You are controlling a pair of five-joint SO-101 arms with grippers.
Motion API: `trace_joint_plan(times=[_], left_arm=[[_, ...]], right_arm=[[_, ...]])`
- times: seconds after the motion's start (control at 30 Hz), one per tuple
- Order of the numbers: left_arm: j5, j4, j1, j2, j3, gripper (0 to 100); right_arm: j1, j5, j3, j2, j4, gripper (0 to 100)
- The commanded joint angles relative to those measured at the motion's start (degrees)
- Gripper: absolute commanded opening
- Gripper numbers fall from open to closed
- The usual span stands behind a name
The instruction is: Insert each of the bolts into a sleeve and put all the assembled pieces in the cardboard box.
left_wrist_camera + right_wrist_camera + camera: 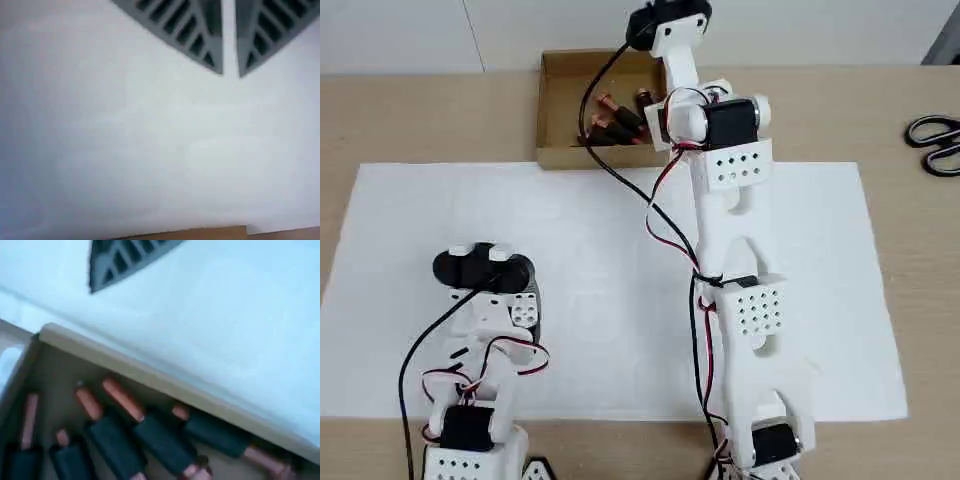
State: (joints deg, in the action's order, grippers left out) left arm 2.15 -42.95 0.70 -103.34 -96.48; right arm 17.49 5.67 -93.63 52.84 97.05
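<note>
Inside the cardboard box [552, 100], at the far side of the table [420, 110], lay the assembled pieces [616, 122]: copper bolts [122, 400] seated in black sleeves [112, 445]. They were bunched together on the box floor toward its right half as seen from above. The right wrist view showed five of them lying roughly parallel, some touching, with bolt ends sticking out of the sleeves.

The right arm [735, 250] was stretched out from the near edge across the white sheet [570, 250], with its wrist above the box's right side. The right gripper [107, 267] sat above the box, near the wall facing the sheet. Couldn't tell its grip state, and nothing was visibly held in it.

The left arm [485, 330] was folded up at the near left, well apart from the box. The left gripper [229, 70] hung just above the bare sheet. Its jaws were drawn nearly together, with only a thin slit between the tips and nothing in them. The left wrist view showed the sheet edge with wood beyond it.

The box's near wall sat just beside the sheet's far edge. Scissors [935, 140] lay on bare wood at the far right, off the sheet. Red and black cables [665, 215] ran along the right arm.
</note>
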Motion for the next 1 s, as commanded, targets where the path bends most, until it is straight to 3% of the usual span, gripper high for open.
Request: trace_joint_plan(times=[0.0,0.27,0.6,0.83,0.97], left_arm=[[0.0,-0.2,0.5,-0.5,0.2,1],[0.1,-0.5,0.5,-0.4,0.2,1],[0.1,-8.4,0.4,-0.5,0.2,1],[0.1,-8.4,0.6,-0.5,0.2,1],[0.1,-8.4,0.6,-0.5,0.2,1]], right_arm=[[0.8,0.2,1.8,-9.2,0.7,30.0],[0.8,0.5,22.5,-33.6,0.6,30.1],[0.7,1.1,77.9,-57.3,-1.8,29.9],[-1.0,1.1,101.9,-70.8,-14.5,29.7],[-3.6,1.2,115.0,-79.3,-26.1,20.3]])
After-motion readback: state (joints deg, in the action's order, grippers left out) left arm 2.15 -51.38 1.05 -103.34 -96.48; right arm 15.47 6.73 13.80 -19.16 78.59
